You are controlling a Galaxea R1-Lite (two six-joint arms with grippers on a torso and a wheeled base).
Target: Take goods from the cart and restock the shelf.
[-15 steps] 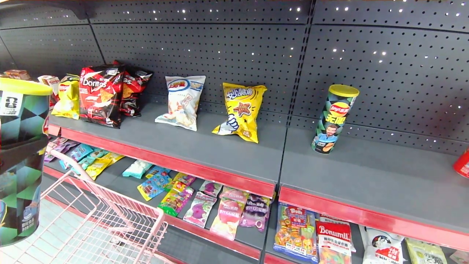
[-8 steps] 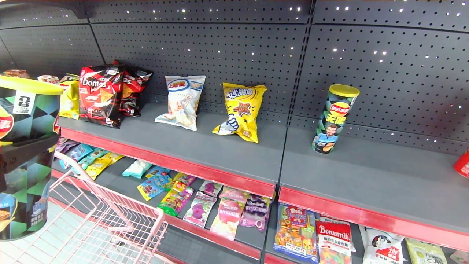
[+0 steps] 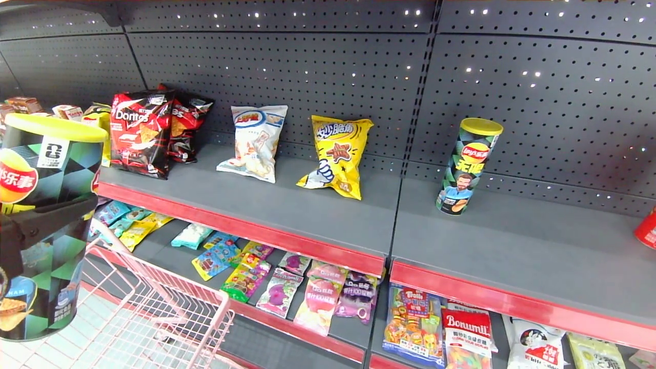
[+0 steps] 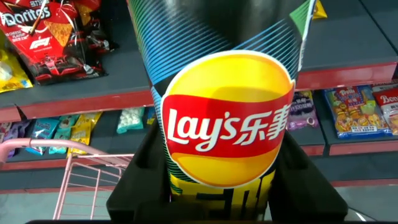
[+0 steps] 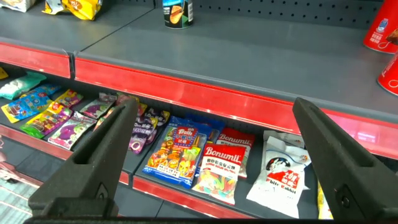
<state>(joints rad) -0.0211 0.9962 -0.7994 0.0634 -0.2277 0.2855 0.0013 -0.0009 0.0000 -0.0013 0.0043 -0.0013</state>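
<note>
The shelf [image 3: 287, 205] is a grey board with a red front lip and a dark pegboard back, with a lower tier beneath it. The pink wire cart [image 3: 218, 320] stands in front of it, at the robot's left.

Over the cart, close to the head camera, a tall chip can [image 3: 46, 225] with a yellow lid is held upright off any surface. The left gripper [image 4: 227, 186] is clamped around its middle. One black finger [image 3: 46, 215] crosses the can's front in the head view, and the wrist view shows the fingers pressed against both sides of the can [image 4: 227, 124].

The right gripper [image 5: 211, 143] hangs in front of the lower tier with its two fingers spread wide and nothing between them.

On the upper board, from the robot's left, stand:
- red-and-black chip bags [image 3: 141, 133]
- a white bag [image 3: 254, 142]
- a yellow bag [image 3: 338, 156]

All of them lean back on the pegboard. Well apart to the right, a second can [image 3: 467, 166] of the same kind stands near the back wall, tilted slightly. A red can [image 3: 647, 229] shows at the far right edge.

Candy packs [image 3: 318, 297] lie in rows on the lower tier.
</note>
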